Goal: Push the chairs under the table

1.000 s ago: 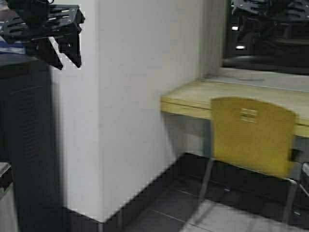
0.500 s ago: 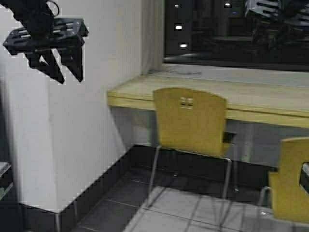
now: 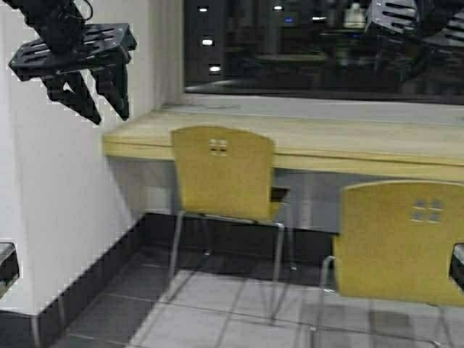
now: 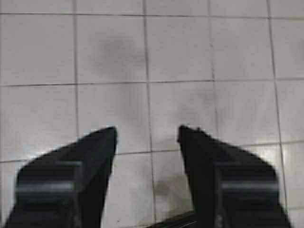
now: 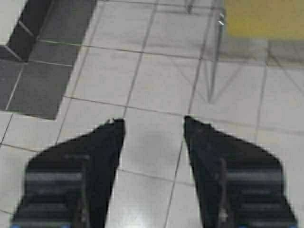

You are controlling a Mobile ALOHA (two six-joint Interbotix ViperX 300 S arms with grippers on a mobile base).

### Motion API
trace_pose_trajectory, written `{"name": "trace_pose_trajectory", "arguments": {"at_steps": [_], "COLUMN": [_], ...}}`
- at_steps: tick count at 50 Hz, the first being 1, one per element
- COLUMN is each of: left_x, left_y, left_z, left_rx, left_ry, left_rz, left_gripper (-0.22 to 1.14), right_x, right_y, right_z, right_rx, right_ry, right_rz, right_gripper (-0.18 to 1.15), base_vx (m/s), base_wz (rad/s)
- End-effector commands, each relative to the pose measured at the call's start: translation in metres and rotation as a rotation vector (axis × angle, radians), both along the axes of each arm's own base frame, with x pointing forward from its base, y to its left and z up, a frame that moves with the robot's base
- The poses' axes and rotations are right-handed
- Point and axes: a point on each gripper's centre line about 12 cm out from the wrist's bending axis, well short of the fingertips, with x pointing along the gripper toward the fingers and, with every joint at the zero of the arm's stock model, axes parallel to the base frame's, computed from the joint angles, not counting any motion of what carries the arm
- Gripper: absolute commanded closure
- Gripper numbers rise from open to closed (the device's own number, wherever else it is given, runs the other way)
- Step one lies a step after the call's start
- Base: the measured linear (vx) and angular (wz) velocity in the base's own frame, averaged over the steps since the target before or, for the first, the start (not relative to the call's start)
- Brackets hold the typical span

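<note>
While 2 chairs (image 3: 221, 174) face table (image 3: 348, 141) | wall (image 3: 65, 188) left

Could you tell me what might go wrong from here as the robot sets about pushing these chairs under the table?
1. Both tools are raised and open, left tool near the wall, right tool over bare floor, touching neither chair; a careless approach could clip a backrest.
2. The near chair stands well out from the table, so it could catch the base on the way to the far chair.
3. Thin legs on smooth tiles: a high push may tip a chair.
</note>
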Motion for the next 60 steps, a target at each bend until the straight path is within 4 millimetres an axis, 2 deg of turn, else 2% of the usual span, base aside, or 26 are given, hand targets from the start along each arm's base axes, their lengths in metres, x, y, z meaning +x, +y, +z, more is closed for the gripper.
{"name": "trace_pose_trajectory", "arguments": {"at_steps": [1, 11, 22, 31, 35, 46, 60], "left_x": [0.009, 0.009, 0.012, 0.011, 0.011, 0.009, 0.010], "left_y": [-0.002, -0.002, 0.001, 0.002, 0.002, 0.002, 0.002], "left_z": [0.002, -0.009, -0.005, -0.006, -0.005, -0.006, -0.003], "left_rx": [-0.007, 0.020, 0.038, 0.032, 0.027, 0.024, 0.016], "left_ry": [-0.014, 0.026, 0.013, 0.025, 0.023, 0.030, 0.024], "left_rz": [0.012, -0.001, -0.005, 0.005, 0.007, 0.012, 0.016], "left_gripper": [0.11, 0.11, 0.11, 0.11, 0.11, 0.11, 0.11], "right_x": [0.005, 0.001, 0.000, -0.012, -0.009, -0.002, -0.005], "right_y": [0.012, 0.015, 0.015, 0.011, 0.012, 0.014, 0.013], "right_z": [0.010, 0.004, 0.003, -0.011, -0.010, -0.023, -0.021], "right_rx": [0.025, 0.076, 0.078, 0.052, 0.044, 0.028, 0.023], "right_ry": [-0.027, 0.019, 0.032, 0.078, 0.075, 0.118, 0.123], "right_rz": [0.020, -0.016, -0.018, -0.009, -0.001, 0.003, 0.007], "right_gripper": [0.17, 0.17, 0.17, 0.17, 0.18, 0.18, 0.18], "base_vx": [-0.20, -0.17, -0.10, 0.00, -0.01, 0.01, 0.05], "base_wz": [-0.30, -0.26, -0.29, -0.32, -0.36, -0.43, -0.29]}}
